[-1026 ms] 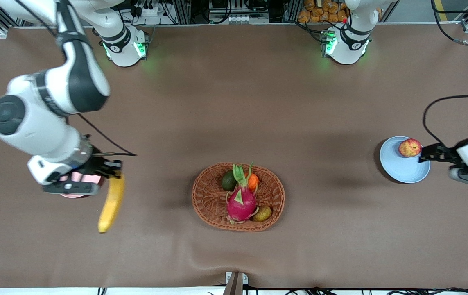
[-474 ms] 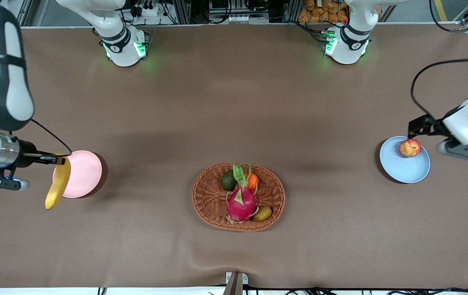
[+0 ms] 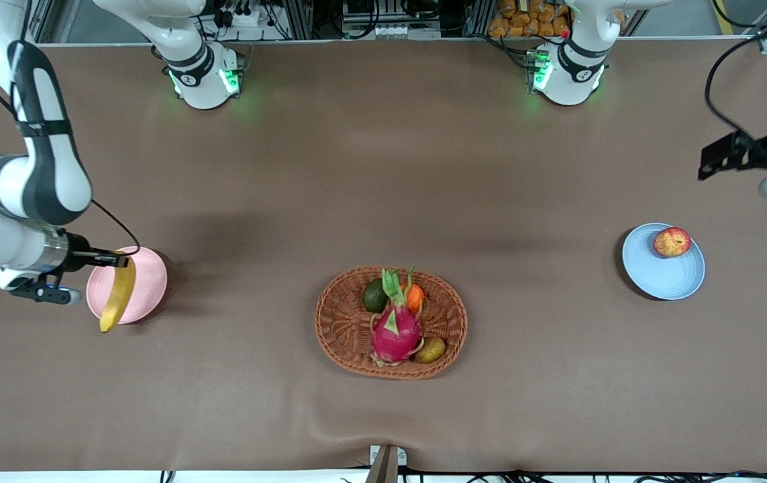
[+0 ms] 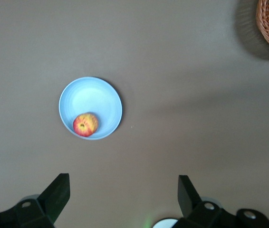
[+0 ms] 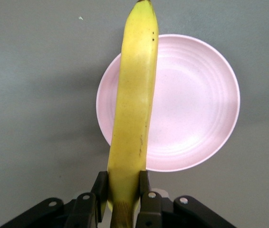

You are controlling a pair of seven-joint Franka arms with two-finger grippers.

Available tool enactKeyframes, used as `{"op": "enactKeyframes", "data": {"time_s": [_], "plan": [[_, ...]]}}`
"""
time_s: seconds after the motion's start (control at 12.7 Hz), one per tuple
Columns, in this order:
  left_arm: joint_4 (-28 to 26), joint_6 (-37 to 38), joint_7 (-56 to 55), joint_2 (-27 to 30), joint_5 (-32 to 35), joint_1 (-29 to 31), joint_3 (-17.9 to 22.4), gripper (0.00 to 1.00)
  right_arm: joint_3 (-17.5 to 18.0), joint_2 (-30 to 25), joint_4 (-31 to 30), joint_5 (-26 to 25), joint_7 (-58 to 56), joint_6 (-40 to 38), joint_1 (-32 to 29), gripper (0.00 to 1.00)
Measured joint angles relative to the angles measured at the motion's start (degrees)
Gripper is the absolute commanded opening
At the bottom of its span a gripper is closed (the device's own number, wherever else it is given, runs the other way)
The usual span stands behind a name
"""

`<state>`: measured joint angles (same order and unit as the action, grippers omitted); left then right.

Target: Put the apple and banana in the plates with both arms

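Gripping one end of the banana (image 3: 118,297), the right gripper (image 3: 115,258) hangs over the pink plate (image 3: 145,278) at the right arm's end of the worktop (image 3: 383,174); in the right wrist view its fingers (image 5: 99,187) press both sides of the fruit, whose free end reaches past the plate's rim at about seven o'clock in the front view. The apple (image 3: 672,242) rests in the blue plate (image 3: 658,278), close to the rim at roughly one o'clock, toward the left arm's end of the worktop. The left gripper (image 3: 725,155) is released, jaws spread wide and empty, up over bare worktop at about one o'clock from the blue plate. A woven basket (image 3: 343,329) holding a dragon fruit (image 3: 395,330) and other fruit sits between the two plates, slightly nearer the front camera.
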<state>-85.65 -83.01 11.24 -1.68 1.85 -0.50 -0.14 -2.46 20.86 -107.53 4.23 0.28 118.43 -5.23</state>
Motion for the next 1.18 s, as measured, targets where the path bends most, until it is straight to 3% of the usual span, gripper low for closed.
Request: {"op": "enactKeyframes", "data": {"time_s": [0.16,0.24,0.63,1.18], "plan": [[-0.25,0.91,-1.08,2.34,0.0,0.0,0.16,1.0,-0.01,1.41,-0.53,-1.3,-0.15,2.91,-0.02,0.91],[-0.44,1.06,-1.35,2.96,0.0,-0.01,0.21,1.0,-0.09,2.08,-0.54,-2.39,-0.15,4.02,-0.1,1.0],[-0.69,1.06,-5.58,3.07,0.0,-0.03,1.46,1.0,0.39,0.06,0.41,-3.18,-0.49,1.81,0.13,1.0],[-0.76,0.7,-12.59,3.01,-0.75,-0.29,1.21,1.0,1.82,-15.0,3.99,-3.18,-0.51,-13.0,4.5,1.0]]}}
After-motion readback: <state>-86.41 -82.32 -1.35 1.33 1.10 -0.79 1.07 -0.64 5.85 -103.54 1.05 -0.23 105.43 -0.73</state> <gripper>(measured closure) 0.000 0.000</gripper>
